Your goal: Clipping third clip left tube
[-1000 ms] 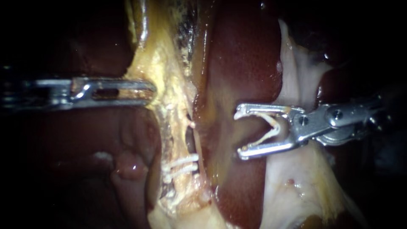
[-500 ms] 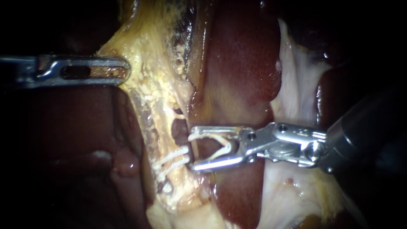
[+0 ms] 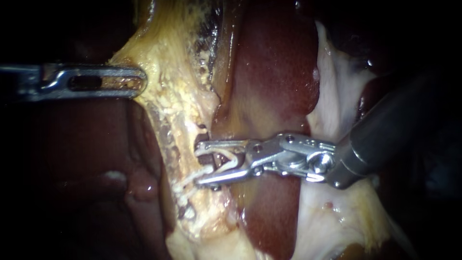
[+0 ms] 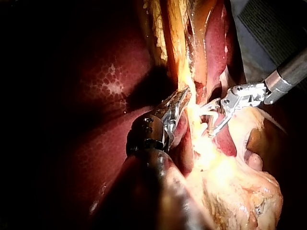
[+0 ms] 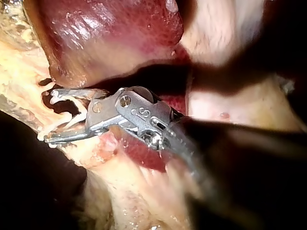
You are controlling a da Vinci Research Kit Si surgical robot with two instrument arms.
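My left instrument (image 3: 142, 81) comes in level from the left, its jaws shut on the edge of the yellow fatty tissue (image 3: 168, 101) and holding it taut; the left wrist view shows the same grip (image 4: 181, 98). A thin pale tube (image 3: 208, 136) runs down through that tissue. My right instrument (image 3: 198, 164) has its jaws open around this tube, with an open white clip (image 3: 226, 159) seated along their inner faces. Two white clips (image 3: 188, 183) cross the tube right at the lower jaw's tip. The right wrist view shows the open jaws (image 5: 50, 115) astride the strand.
The dark red liver (image 3: 274, 82) lies behind the right instrument's jaws. Pale whitish tissue (image 3: 337, 96) lies under its dark shaft (image 3: 385, 135). More dark liver (image 3: 86, 144) fills the left side below my left instrument.
My right instrument has moved left until its open jaws and clip straddle the tube right at the two clips. My left instrument pulled the yellow tissue up and left earlier and now holds still.
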